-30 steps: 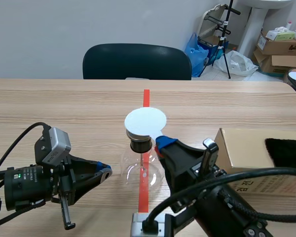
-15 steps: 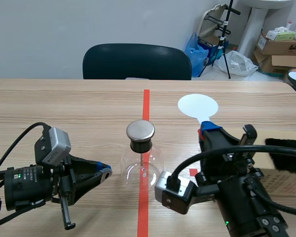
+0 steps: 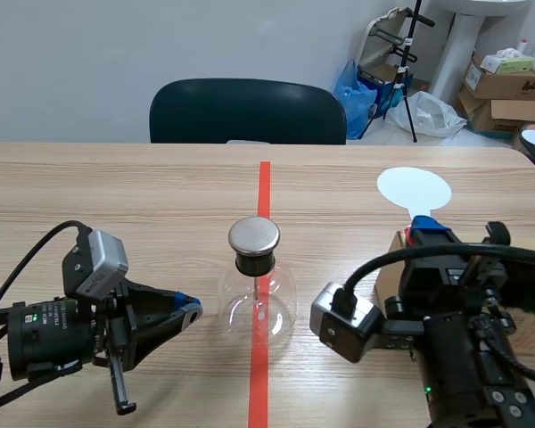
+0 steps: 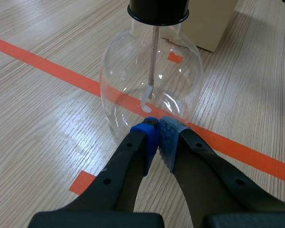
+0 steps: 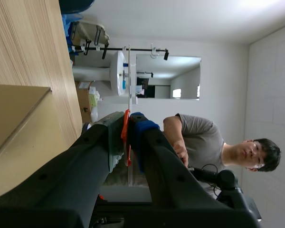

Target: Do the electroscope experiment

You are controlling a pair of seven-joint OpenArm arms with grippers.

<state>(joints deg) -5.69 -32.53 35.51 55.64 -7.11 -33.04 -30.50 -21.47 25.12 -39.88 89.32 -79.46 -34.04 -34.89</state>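
The right gripper has its jaws pinching the orange handle of the white disc. The disc stands up above the fingertips, over the cardboard box near the table's right edge. From the right wrist view the disc is edge-on, a thin white line rising straight out of the pinch.

The electroscope, a clear round flask, sits midway between the table's left and right edges. It stands on the red tape line, toward the robot's edge. Its metal cap is bare, with nothing over it, and the disc is well apart from it, off to the right.

I'd call this the charging side of the experiment: the disc is parked by the box after being held over the cap. Presenting it again would call for swinging it back across to the middle and bringing it over the cap without bumping the glass.

The left gripper has its jaws pressed together on nothing and holds low, just beside the flask's base on its left side. Through the glass, the rod and the pale leaf at its end hang directly ahead of those closed tips.
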